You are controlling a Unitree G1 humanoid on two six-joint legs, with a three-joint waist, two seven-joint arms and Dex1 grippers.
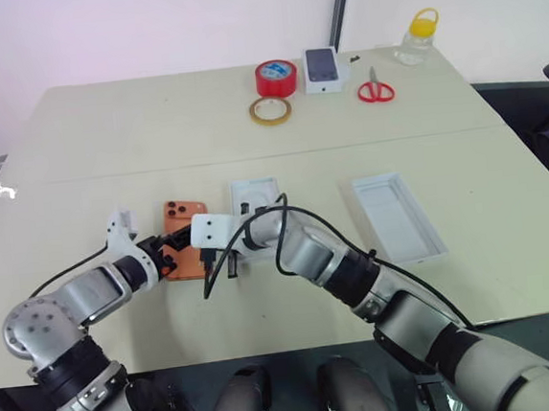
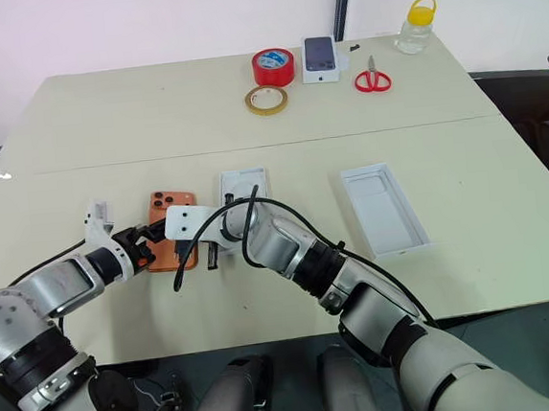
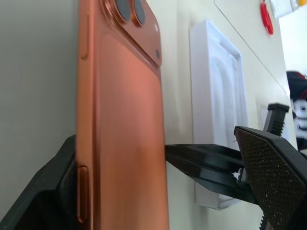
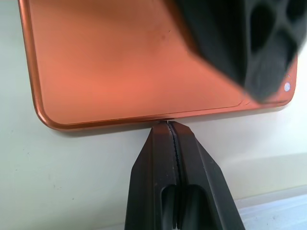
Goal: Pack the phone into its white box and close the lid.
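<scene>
The left gripper [image 3: 158, 191] spreads wide astride the phone [image 1: 185, 234], a thin, rigid, likely slippery slab best pinched by its long edges; the right gripper [image 4: 171, 132], pressed together, braces its rim.

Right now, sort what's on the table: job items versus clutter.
Job: phone; white box; lid; left claw, open astride the phone; right claw, shut at the phone's edge.

Lying about: red tape roll; tan tape roll; small phone box; scissors; yellow-capped bottle.
</scene>
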